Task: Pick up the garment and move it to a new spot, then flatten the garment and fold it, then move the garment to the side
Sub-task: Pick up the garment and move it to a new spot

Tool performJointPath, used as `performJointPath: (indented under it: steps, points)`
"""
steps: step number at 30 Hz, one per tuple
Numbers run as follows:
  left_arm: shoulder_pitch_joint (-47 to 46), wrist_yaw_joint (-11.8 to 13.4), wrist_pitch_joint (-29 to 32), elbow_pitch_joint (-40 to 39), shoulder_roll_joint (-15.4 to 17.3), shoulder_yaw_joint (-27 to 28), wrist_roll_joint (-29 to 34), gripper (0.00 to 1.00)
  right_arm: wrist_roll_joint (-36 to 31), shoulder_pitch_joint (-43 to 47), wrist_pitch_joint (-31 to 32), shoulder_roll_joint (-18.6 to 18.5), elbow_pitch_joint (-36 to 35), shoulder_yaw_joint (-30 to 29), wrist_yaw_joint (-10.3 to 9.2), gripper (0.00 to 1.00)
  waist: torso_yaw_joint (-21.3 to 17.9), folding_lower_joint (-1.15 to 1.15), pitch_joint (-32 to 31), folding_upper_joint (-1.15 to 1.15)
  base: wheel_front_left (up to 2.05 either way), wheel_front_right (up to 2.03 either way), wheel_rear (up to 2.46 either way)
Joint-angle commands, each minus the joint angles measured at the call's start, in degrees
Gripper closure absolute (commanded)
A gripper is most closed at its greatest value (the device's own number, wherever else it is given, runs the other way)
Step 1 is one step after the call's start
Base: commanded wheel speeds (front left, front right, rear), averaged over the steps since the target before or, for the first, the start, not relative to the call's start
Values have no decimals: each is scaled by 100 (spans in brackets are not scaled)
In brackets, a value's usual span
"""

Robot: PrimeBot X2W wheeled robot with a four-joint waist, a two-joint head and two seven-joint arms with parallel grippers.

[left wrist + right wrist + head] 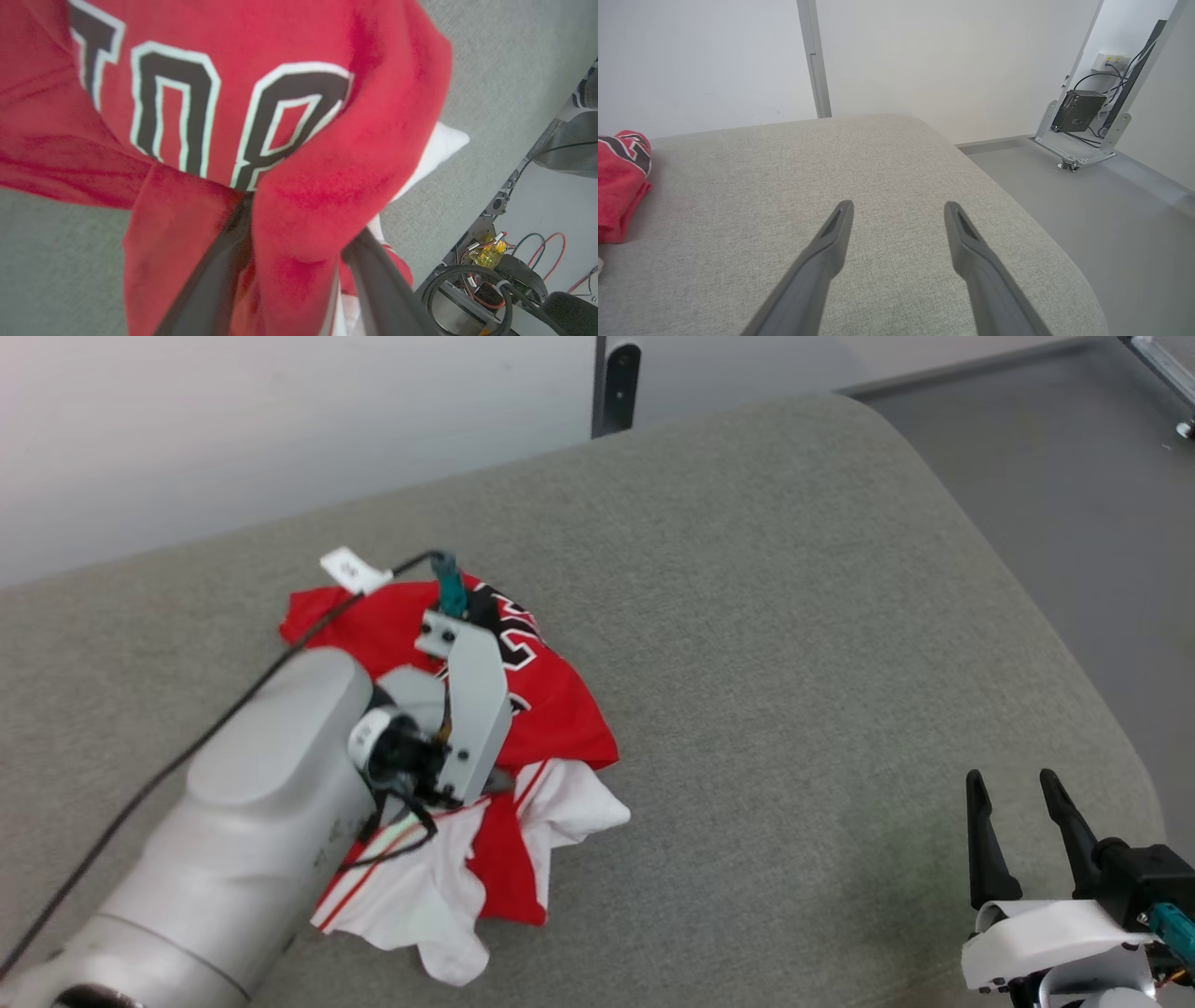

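The garment (551, 709) lies crumpled on the grey padded surface (794, 616), left of centre, red with black white-outlined letters on top and white striped sleeves toward the front. My left arm's wrist (467, 709) hangs right over it and hides the fingers. In the left wrist view the left gripper (303, 219) stands open, its two dark fingers spread, with a thick red fold of the garment (303, 116) bulging between them. My right gripper (1022, 784) stands open and empty at the lower right, well clear of the garment (621, 186); its fingers (831, 247) hover above bare cushion.
The padded surface rounds off to the right, with grey floor (1074, 476) beyond. A dark post (616, 383) stands at the back wall. A black box with cables (1078, 109) sits on the floor. The robot's base with wiring (490, 280) lies beside the surface.
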Motion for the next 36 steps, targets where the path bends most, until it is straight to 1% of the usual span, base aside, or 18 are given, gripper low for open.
performJointPath:
  steps: [1,4,7,11,12,13,17,21,24,27,31,33,36]
  points:
    - [-156,-21,-50,-57,3,5,-66,0,-49,71,6,9,25,-45,-4,0,179,0,-176,0,0,0,0]
    - [-277,-21,-192,-234,61,-44,-66,0,-111,127,59,9,10,-73,-4,0,365,0,-328,0,0,0,0]
    - [-310,-15,-470,-297,136,90,-140,0,-182,215,86,12,-56,-88,-4,0,574,0,-479,0,0,0,0]
    - [-97,-17,-1070,-516,226,182,-83,0,-236,300,113,8,-179,-47,-4,0,855,0,-689,0,0,0,0]
    - [-97,-17,-1070,-516,226,182,-83,0,-236,300,113,8,-179,-47,-4,0,855,0,-689,0,0,0,0]
    - [-8,-18,-1263,-588,249,205,-95,0,-243,334,132,9,-204,-35,-4,0,927,0,-743,0,0,0,0]
    - [450,-19,-2184,-931,236,337,-183,0,-263,496,192,7,-288,-24,-4,0,1272,0,-942,0,0,0,0]
    - [949,-20,-3468,-1317,224,335,5,0,-250,618,222,8,-389,35,-4,0,1611,0,-1046,0,0,0,0]
    - [1222,-16,-4443,-1627,252,169,217,0,-250,724,256,9,-464,80,-4,0,1847,0,-1112,0,0,0,0]
    - [1405,-15,-5423,-1783,423,-63,558,0,-266,778,285,6,-525,110,-4,0,2039,0,-1156,0,0,0,0]
    - [1558,-16,-6614,-1701,474,-154,830,0,-257,840,310,8,-567,137,-4,0,2242,0,-1225,0,0,0,0]
    - [1713,-15,-7041,-1514,461,-139,906,0,-236,858,317,8,-566,174,-4,0,2311,0,-1266,0,0,0,0]
    - [1848,18,-7354,-1347,382,-69,1046,0,-231,927,329,8,-540,201,-4,0,2413,0,-1336,0,0,0,0]
